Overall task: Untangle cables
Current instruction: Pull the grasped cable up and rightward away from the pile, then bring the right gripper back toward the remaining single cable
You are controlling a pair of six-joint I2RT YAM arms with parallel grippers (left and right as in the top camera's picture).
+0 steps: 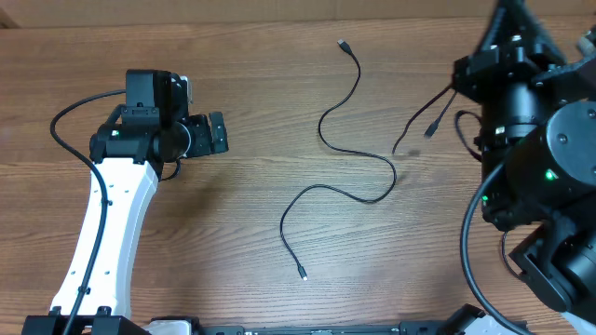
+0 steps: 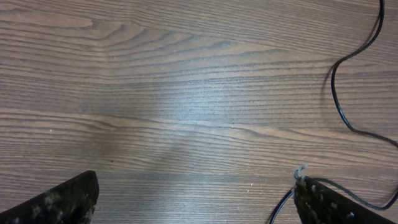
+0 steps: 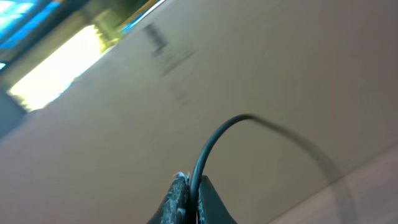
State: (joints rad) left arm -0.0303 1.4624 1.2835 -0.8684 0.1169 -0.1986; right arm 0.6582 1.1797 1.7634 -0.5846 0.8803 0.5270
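Observation:
One long black cable (image 1: 357,154) lies spread in loose S-curves on the wooden table, with a plug at the far end (image 1: 343,44) and another at the near end (image 1: 303,274). Part of it shows at the right of the left wrist view (image 2: 339,93). A second, shorter black cable (image 1: 419,113) runs up to the right arm, its plug (image 1: 431,128) hanging free. My right gripper (image 3: 194,190) is shut on this cable (image 3: 214,140) and holds it off the table. My left gripper (image 2: 196,199) is open and empty, left of the long cable (image 1: 216,133).
The right arm's bulky black body (image 1: 540,140) fills the right side of the overhead view, with its fingers at the top edge. The left arm's white link (image 1: 107,223) runs down the left side. The table edge lies along the far side.

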